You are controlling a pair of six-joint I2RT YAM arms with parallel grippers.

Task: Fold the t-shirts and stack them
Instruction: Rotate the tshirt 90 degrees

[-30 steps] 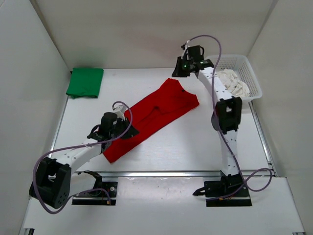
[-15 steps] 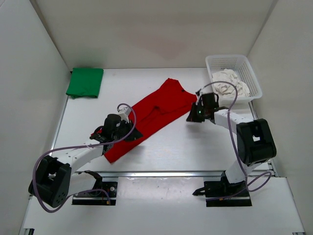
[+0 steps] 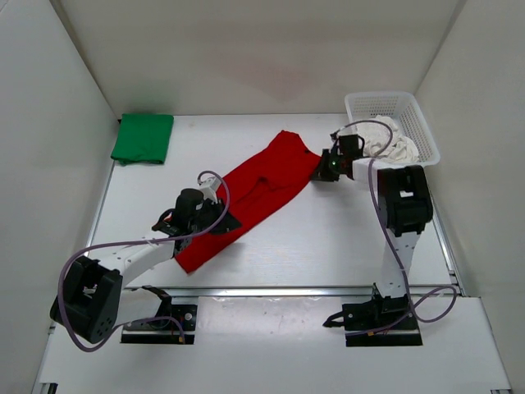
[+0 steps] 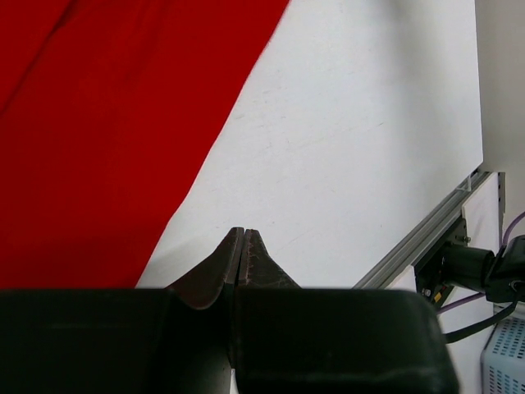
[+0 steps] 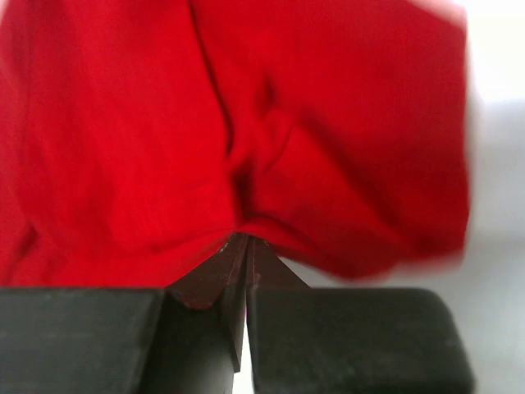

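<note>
The red t-shirt (image 3: 258, 193) lies diagonally mid-frame on the tabletop (image 3: 328, 238), apparently part-folded. The right end effector (image 5: 246, 238) is closed and empty, at its upper-right corner. The left end effector (image 4: 242, 234) is closed and empty, just beside its lower edge. The green t-shirt (image 3: 143, 138) lies folded upper left. The off-white t-shirt (image 3: 385, 141) sits crumpled in the basket (image 3: 394, 100), upper right, unfolded; nothing is stacked yet.

A red cloth t-shirt (image 3: 254, 193) lies diagonally across the middle of the white worktop (image 3: 328, 238). Bare worktop is open between it and the folded green cloth t-shirt (image 3: 143, 138) at far left, and to its near right. A white plastic mesh basket (image 3: 414, 111) fills the far right corner, with the right arm (image 3: 402, 205) standing beside it.
</note>
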